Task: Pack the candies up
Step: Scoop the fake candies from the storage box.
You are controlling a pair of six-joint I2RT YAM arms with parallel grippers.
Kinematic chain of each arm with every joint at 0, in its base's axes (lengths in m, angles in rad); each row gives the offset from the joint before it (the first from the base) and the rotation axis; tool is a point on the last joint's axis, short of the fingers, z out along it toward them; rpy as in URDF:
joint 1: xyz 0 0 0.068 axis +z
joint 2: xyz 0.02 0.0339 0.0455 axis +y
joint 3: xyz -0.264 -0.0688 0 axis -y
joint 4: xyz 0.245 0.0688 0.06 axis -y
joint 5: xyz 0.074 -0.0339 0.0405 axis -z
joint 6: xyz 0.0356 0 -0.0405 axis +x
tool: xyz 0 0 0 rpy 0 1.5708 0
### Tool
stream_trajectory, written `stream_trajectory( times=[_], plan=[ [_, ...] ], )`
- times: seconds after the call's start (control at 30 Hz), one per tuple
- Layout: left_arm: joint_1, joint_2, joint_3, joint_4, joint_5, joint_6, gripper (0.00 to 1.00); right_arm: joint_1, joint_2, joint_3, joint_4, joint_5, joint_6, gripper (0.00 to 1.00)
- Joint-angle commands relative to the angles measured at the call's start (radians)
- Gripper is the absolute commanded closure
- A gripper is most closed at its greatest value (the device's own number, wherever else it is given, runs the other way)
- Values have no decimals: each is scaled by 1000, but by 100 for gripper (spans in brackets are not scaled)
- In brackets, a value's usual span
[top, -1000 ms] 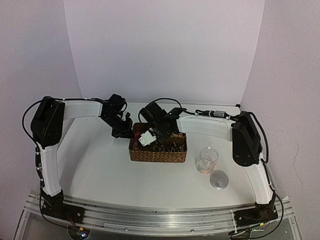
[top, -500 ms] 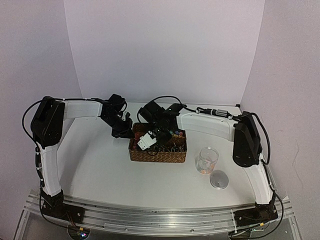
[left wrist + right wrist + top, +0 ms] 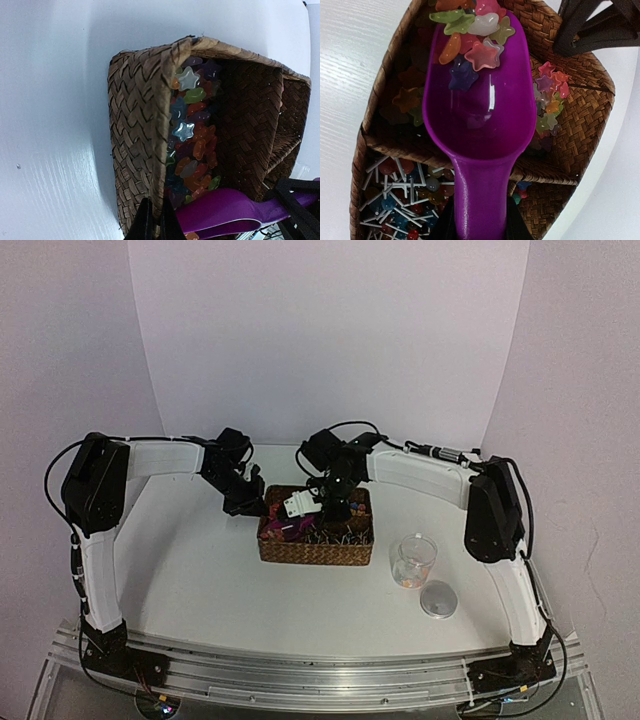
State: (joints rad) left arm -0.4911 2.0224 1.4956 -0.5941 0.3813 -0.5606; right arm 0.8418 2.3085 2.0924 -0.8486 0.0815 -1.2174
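Observation:
The candies (image 3: 192, 135) are small star and bean shapes in mixed colours, heaped in the left compartment of a woven basket (image 3: 318, 550). My left gripper (image 3: 155, 199) is shut on the basket's left wall (image 3: 142, 125), one finger on each side; in the top view this gripper (image 3: 247, 506) sits at the basket's left end. My right gripper (image 3: 480, 222) is shut on the handle of a purple scoop (image 3: 480, 105). The scoop's bowl reaches into the candy compartment and several candies (image 3: 470, 40) lie at its tip. The scoop (image 3: 225, 210) also shows in the left wrist view.
A second compartment holds lollipops (image 3: 395, 195) with white sticks. A clear cup (image 3: 414, 560) with a few sweets in it stands right of the basket, its round lid (image 3: 438, 598) lying flat in front. White walls close the table at the back and sides.
My right gripper has turned and sunk a little, with the scoop still in its hold. The left gripper has stayed on the basket wall.

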Motion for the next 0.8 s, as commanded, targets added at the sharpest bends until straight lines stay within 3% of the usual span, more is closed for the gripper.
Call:
stream_trajectory(
  times=[0.0, 0.77],
  plan=[
    [14, 4, -18, -13, -59, -17, 100, -23, -38, 44, -22, -148, 86, 100],
    [14, 1, -32, -9, -59, -11, 100, -54, -110, 62, -131, -24, 105, 100]
  ],
)
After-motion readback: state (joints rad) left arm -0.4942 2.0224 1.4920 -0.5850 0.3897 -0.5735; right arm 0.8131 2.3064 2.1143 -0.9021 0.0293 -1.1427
